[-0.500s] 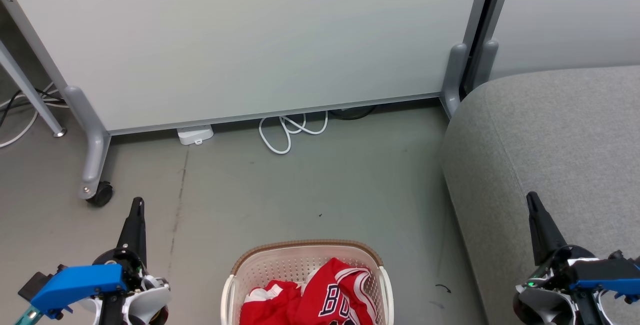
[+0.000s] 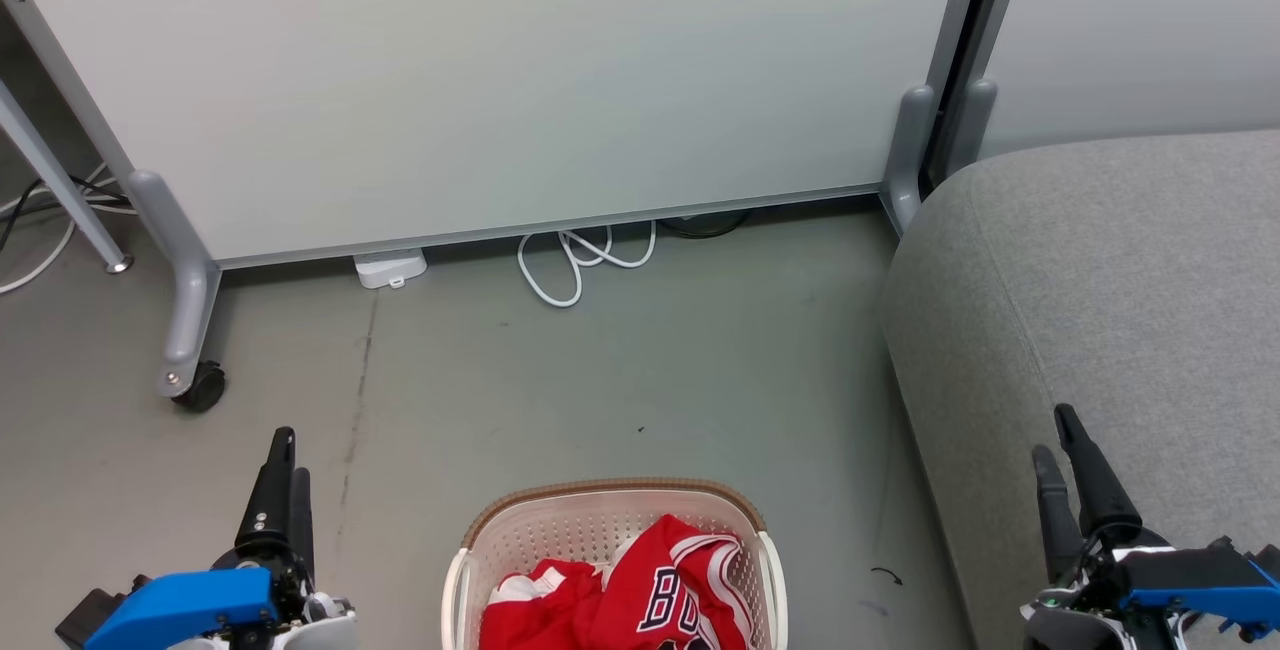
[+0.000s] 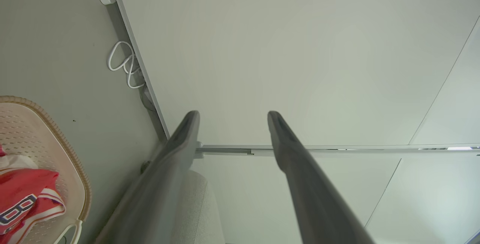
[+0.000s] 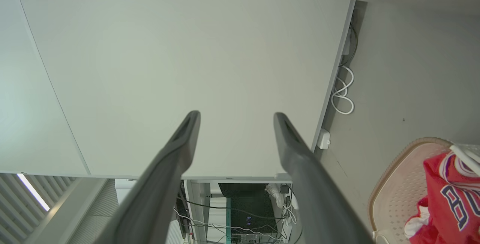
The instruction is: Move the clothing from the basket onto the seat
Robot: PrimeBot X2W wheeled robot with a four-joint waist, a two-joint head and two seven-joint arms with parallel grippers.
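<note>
Flanking the basket (image 2: 610,485), the left gripper (image 2: 290,455) and right gripper (image 2: 1052,432) gape empty; a shallow pinch may slip off its thin jerseys (image 2: 640,590).

Left tool (image 2: 290,455) and right tool (image 2: 1052,432): long dark tapered fingers (image 2: 1090,475), bright blue housings, white wrist shells.

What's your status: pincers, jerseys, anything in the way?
Left pincer open, right pincer open, both empty. Jerseys in basket, none on seat. White cable on floor beyond basket, off the path.
</note>
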